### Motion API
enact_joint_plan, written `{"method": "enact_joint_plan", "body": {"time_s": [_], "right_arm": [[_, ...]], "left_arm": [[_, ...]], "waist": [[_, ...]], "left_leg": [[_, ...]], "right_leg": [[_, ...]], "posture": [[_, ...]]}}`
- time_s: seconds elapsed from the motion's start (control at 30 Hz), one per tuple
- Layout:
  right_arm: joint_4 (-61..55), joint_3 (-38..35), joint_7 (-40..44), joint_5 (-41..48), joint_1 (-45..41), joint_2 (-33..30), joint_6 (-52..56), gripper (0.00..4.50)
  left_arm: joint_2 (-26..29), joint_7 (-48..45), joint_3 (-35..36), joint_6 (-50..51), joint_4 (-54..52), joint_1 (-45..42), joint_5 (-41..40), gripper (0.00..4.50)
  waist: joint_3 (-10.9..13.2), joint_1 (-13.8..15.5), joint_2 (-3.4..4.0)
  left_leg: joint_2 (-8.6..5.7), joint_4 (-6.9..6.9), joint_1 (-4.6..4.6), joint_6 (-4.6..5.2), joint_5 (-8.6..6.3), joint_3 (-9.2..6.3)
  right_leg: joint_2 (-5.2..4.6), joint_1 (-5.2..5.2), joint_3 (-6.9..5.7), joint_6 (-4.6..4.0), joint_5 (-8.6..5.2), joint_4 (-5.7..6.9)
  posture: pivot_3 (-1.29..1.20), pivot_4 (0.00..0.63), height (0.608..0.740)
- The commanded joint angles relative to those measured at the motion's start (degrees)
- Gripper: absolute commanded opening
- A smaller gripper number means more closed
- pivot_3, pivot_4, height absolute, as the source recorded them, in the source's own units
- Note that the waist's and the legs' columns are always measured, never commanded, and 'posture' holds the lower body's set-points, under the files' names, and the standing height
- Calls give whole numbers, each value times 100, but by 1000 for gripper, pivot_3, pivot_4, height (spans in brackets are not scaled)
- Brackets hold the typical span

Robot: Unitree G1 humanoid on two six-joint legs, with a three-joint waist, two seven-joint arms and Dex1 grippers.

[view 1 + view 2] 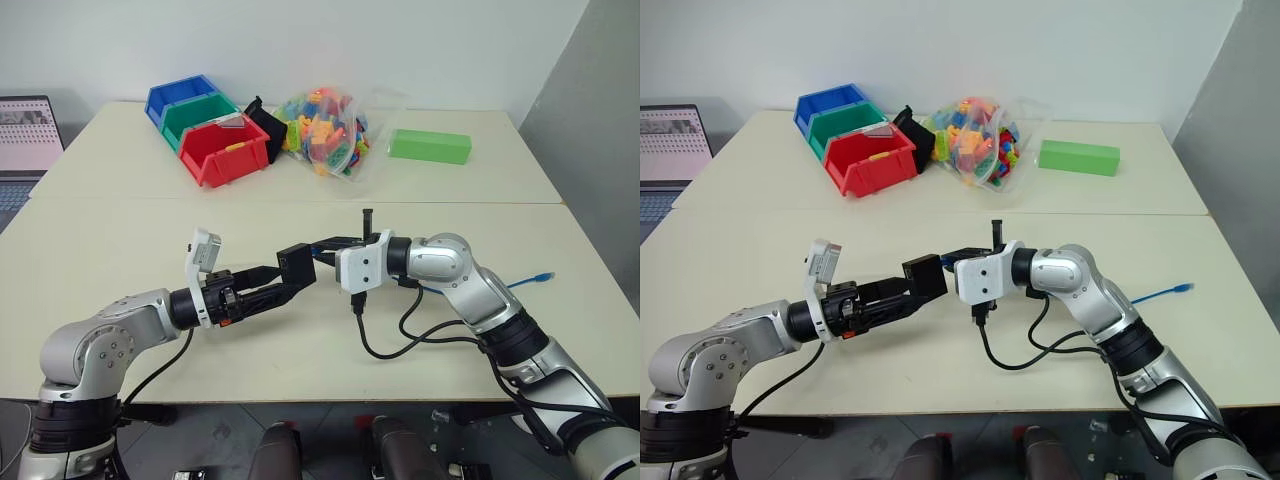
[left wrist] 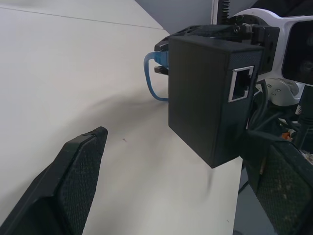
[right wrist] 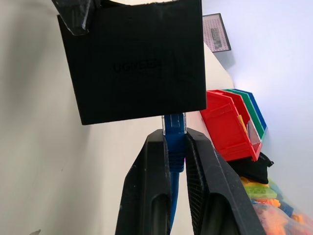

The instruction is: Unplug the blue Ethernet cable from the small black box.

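- The right tool (image 3: 177, 152) is clamped on the plug of the blue Ethernet cable (image 3: 174, 142), right where it enters the small black box (image 3: 134, 61).
- That box hangs in the air above the counter (image 1: 300, 215), between both tools.
- The left tool (image 2: 181, 171) stands wide apart, its fingers (image 2: 73, 176) on either side of the box's near end.
- The cable's far plug lies on the counter to the right.
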Motion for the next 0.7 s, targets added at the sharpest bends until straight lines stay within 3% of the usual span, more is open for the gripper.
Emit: {"method": "enact_joint_plan", "body": {"time_s": [0.03,0.33,0.7], "right_arm": [[-329,-84,13,-10,-103,24,1,145],[-414,-76,13,-39,4,-12,52,145],[-316,8,38,-156,-91,51,48,145]], "left_arm": [[73,-77,132,-147,-244,-4,-57,4500],[473,-178,722,-121,-848,755,-362,4500],[-275,937,392,107,-722,104,-609,4500]], "waist": [[0,-2,0],[1,-23,1],[0,53,-1]], "left_leg": [[0,0,0,0,0,0],[2,-2,1,0,0,0],[-1,1,1,0,0,1]], "right_leg": [[0,0,0,0,0,0],[-1,-1,1,1,-2,-1],[-1,2,2,4,-2,-3]], "posture": [[0,150,740],[0,150,740],[0,150,740]]}}
